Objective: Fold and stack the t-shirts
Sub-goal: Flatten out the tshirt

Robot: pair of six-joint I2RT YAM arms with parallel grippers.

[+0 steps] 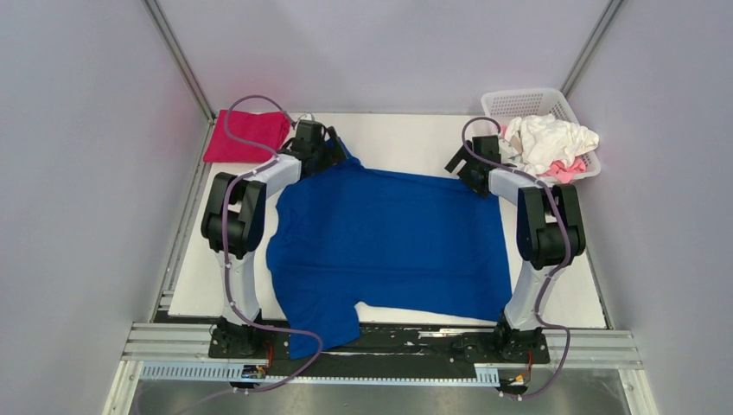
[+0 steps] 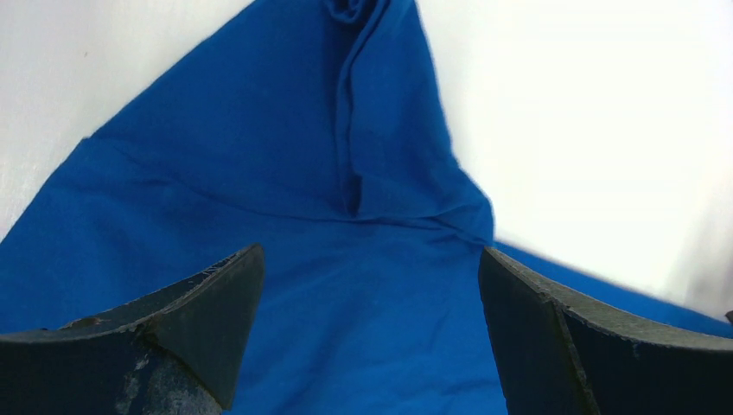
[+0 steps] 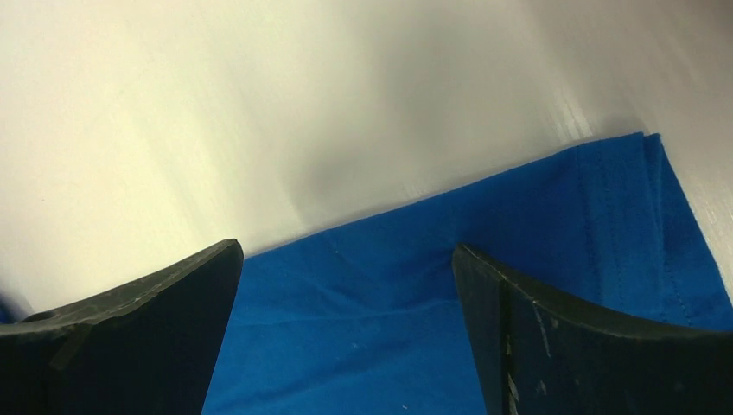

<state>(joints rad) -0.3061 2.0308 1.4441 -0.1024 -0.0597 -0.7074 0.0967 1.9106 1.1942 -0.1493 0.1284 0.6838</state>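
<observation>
Shirt, royal blue [image 1: 389, 233], lies spread flat across the white table [image 1: 406, 134], with a plain blue surface facing up. One sleeve runs past the near edge of the table beside the left arm's base. At the far left corner the cloth gathers into a narrow bunched ridge. Left gripper [image 2: 372, 259] has its fingers spread wide with nothing between them, and it sits over the blue cloth just short of that ridge. Cannot tell whether the tips touch the fabric. Right gripper [image 3: 346, 251] is likewise spread wide and empty, above the shirt's far right corner. The wrist view shows the stitched hem there, with bare table beyond it. A magenta shirt [image 1: 246, 137] lies as a flat, folded square at the table's far left corner, near the left gripper. A white plastic basket [image 1: 527, 101] stands at the far right corner. It holds a crumpled white shirt [image 1: 549, 138], and a pale pink shirt [image 1: 566, 169] shows at the near rim.
</observation>
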